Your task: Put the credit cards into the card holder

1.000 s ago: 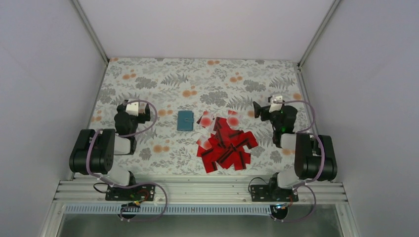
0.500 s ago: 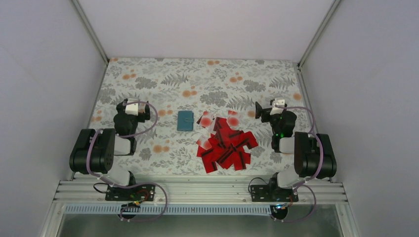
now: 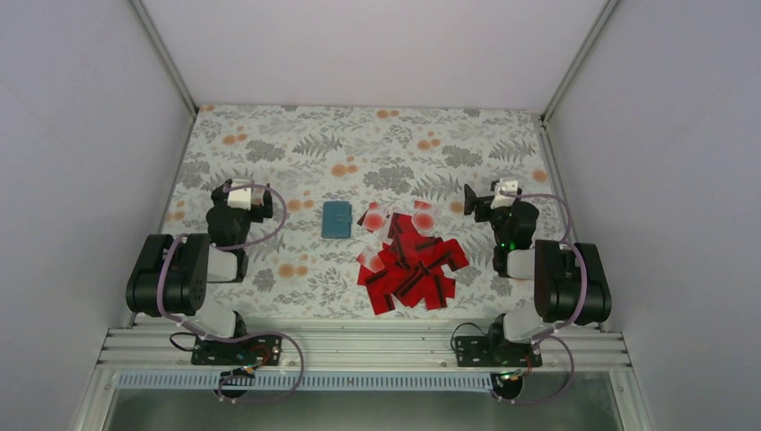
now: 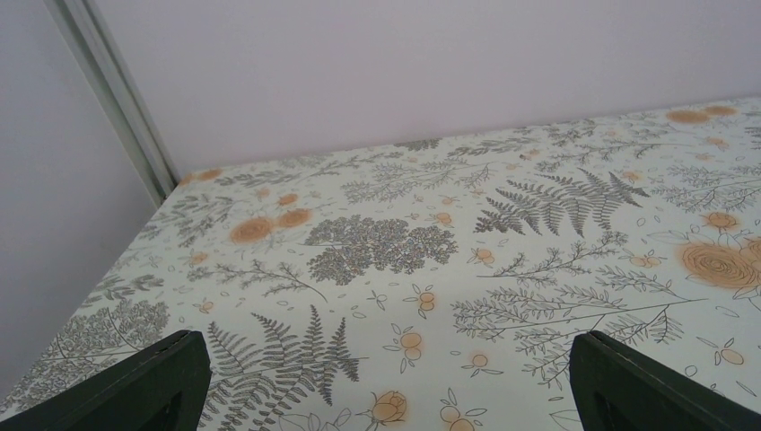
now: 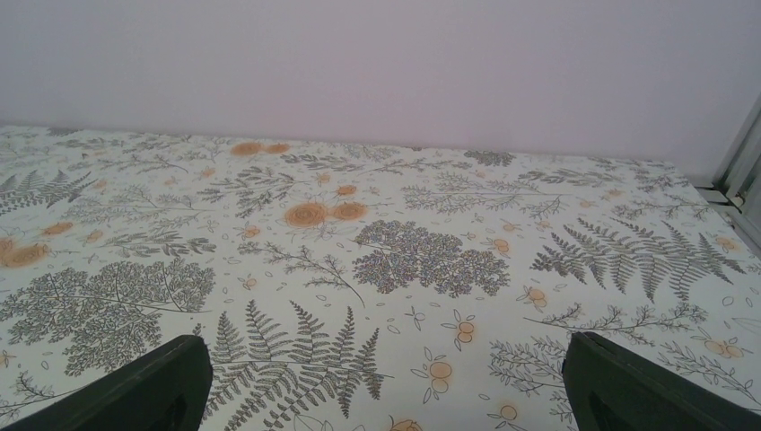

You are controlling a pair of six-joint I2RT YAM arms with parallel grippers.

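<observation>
Pale walls enclose a fern-printed bench (image 3: 359, 144). Only the top view shows the closed teal card holder (image 3: 336, 219) mid-bench, just left of the heaped red credit cards (image 3: 408, 265), some black-striped. In the left wrist view the left end effector (image 4: 390, 382) is spread wide and empty. In the right wrist view the right end effector (image 5: 386, 382) is likewise.

Top camera high behind, looking down on whole floral table (image 3: 296, 135). Wrist cameras low, close, facing back wall (image 4: 404, 63); all share table's far half.
</observation>
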